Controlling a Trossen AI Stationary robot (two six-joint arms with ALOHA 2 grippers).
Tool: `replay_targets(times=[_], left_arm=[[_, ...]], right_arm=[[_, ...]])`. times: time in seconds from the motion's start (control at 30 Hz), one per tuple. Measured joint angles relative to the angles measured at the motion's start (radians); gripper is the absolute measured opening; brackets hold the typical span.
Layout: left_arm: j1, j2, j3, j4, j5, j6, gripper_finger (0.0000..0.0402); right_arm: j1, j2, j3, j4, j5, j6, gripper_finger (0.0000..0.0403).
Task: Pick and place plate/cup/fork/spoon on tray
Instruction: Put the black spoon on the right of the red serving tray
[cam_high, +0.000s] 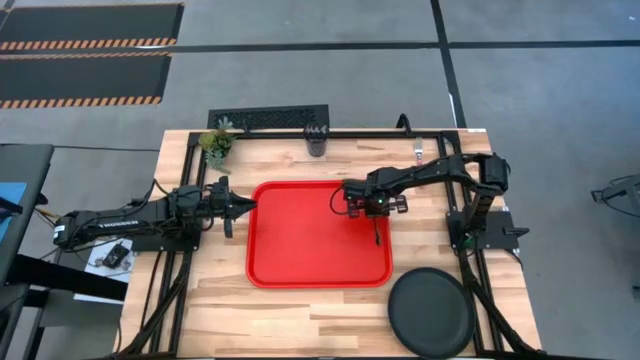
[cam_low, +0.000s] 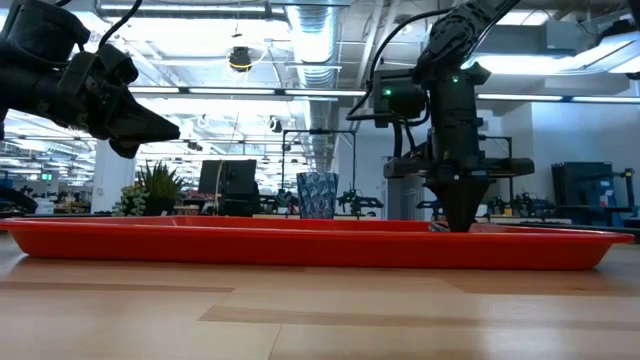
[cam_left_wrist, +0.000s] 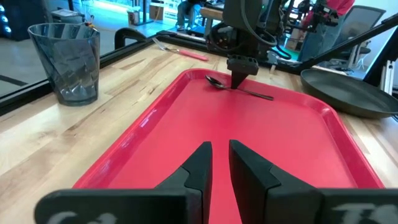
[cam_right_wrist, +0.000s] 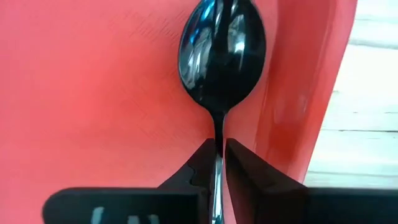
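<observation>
The red tray (cam_high: 300, 250) lies at the table's middle. The black spoon (cam_high: 376, 234) is on the tray's right part, with its bowl (cam_right_wrist: 222, 56) toward the far edge. My right gripper (cam_high: 372, 208) stands over it, pointing down, slightly open around the spoon's handle. My left gripper (cam_high: 247, 205) hovers at the tray's left rim, slightly open and empty. The dark plate (cam_high: 430, 312) rests on the table at the near right. The cup (cam_high: 316, 140) stands at the far edge. The red-handled fork (cam_left_wrist: 180, 51) lies on the table beyond the tray's far right corner. My right gripper has the spoon's thin handle (cam_right_wrist: 217, 152) just behind the bowl, between its two fingers. The fingers come from above, pointing down, across the handle. The spoon lies level and low on the tray floor (cam_left_wrist: 239, 89), near the tray's right rim.
A small potted plant (cam_high: 216, 143) stands at the far left of the table. A black rack (cam_high: 268, 118) runs along the far edge. The tray's middle and left part (cam_left_wrist: 205, 124) are bare.
</observation>
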Motion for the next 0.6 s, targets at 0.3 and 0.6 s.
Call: replay_targets(times=[0.3, 0.6], left_arm=[[0.000, 0.000, 0.000, 0.000, 0.000, 0.000, 0.0043], [0.000, 0.000, 0.000, 0.000, 0.000, 0.000, 0.0043]], right_arm=[[-0.003, 0.000, 0.000, -0.010, 0.001, 0.032, 0.0059], [-0.003, 0.000, 0.000, -0.033, 0.005, 0.039, 0.0059]])
